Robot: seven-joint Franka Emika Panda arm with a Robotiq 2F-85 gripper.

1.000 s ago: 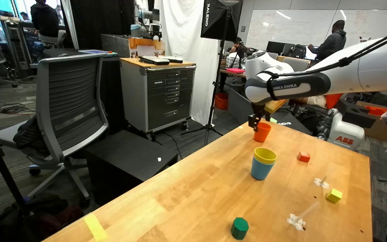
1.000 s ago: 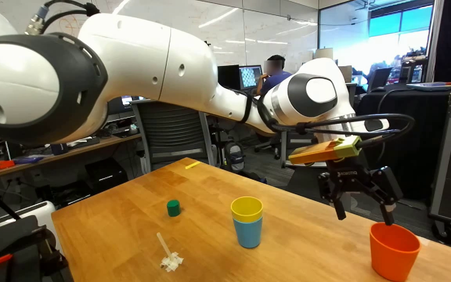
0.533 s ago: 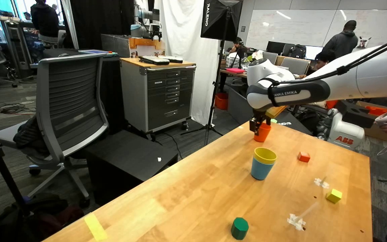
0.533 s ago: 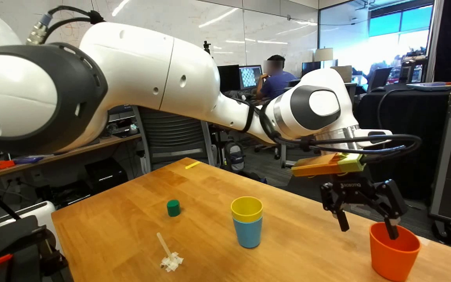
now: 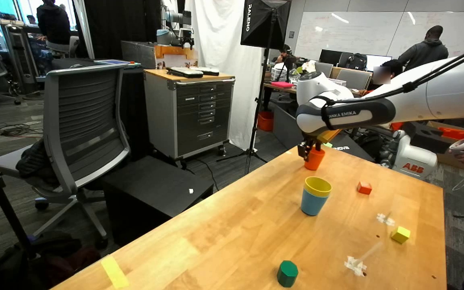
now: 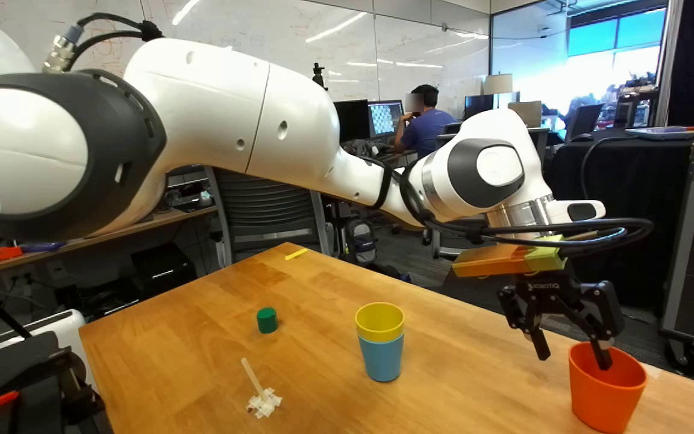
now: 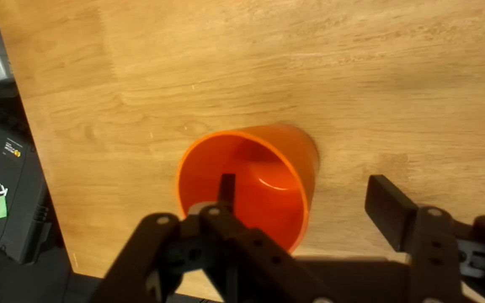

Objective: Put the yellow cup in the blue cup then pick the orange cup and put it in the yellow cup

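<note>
Orange cup (image 6: 606, 401) upright on desk (image 6: 473, 374), mouth up, long axis vertical; gripper (image 6: 573, 362) lower and slightly narrower than a second ago, jaws apart, one at the mouth, one outside; yellow cup (image 6: 379, 327) nested in blue cup (image 6: 382, 360), unmoved, well apart from orange.

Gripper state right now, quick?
Gripper: open, holding nothing; fingers apart, one over or inside the orange cup, the other outside it.

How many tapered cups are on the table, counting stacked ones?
3: the orange cup at the open gripper, and, standing apart from it, the yellow cup nested in the blue cup. Another cup inside the stack could be hidden.
</note>
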